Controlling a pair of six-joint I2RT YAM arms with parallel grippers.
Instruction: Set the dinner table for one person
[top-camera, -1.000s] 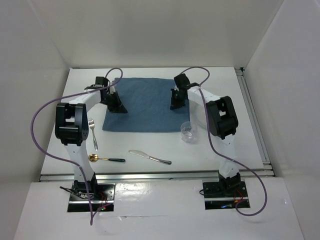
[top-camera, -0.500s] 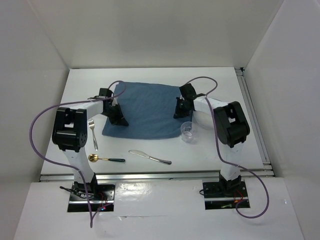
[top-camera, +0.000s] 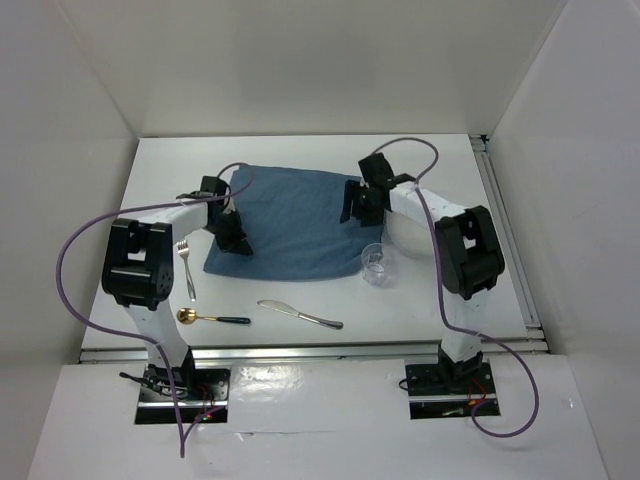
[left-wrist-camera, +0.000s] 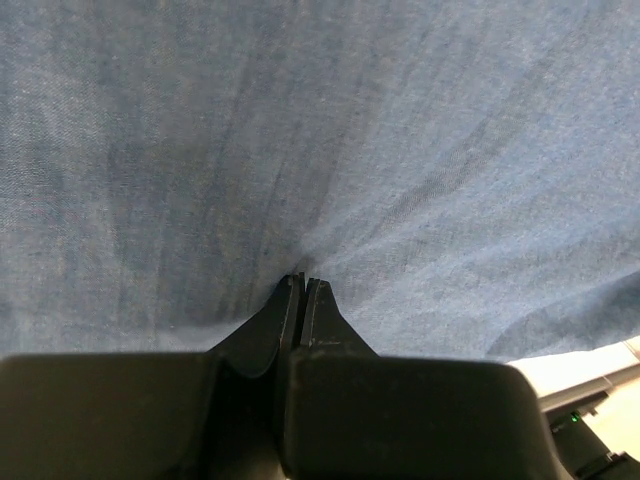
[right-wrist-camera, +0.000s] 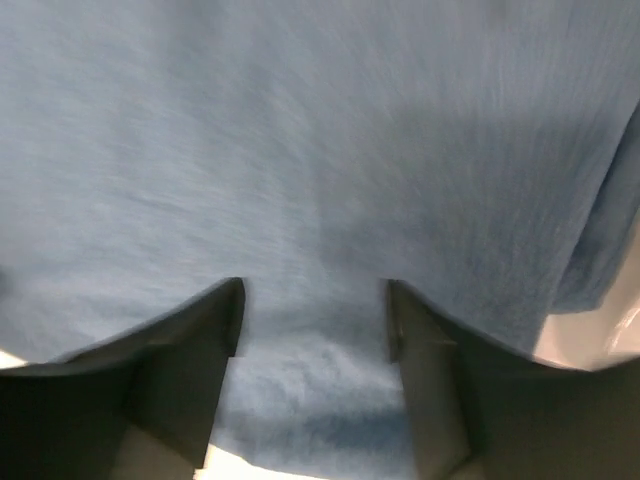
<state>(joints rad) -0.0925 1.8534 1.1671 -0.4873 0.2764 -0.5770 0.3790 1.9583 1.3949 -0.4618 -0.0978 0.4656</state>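
Note:
The dinner table (top-camera: 505, 215) is a white tabletop with a blue-grey cloth mat (top-camera: 295, 215) lying at its middle. My left gripper (top-camera: 236, 243) is low at the mat's near left corner. In the left wrist view its tips (left-wrist-camera: 302, 283) are pressed together, and creases in the cloth (left-wrist-camera: 380, 140) run into them. My right gripper (top-camera: 356, 207) hovers over the mat's right side. Its fingers (right-wrist-camera: 225, 305) stand apart above the cloth (right-wrist-camera: 300, 130) with nothing between them.
A clear glass (top-camera: 375, 263) stands just off the mat's near right corner. A fork (top-camera: 186, 268) lies left of the mat. A gold spoon with a dark handle (top-camera: 212, 319) and a knife (top-camera: 300, 314) lie near the front edge. A white rounded thing (top-camera: 406, 238) sits under the right arm.
The mat has been drawn a little toward the near edge. The left gripper came nearer with its corner. The right gripper has opened, let go of the cloth and moved back up.

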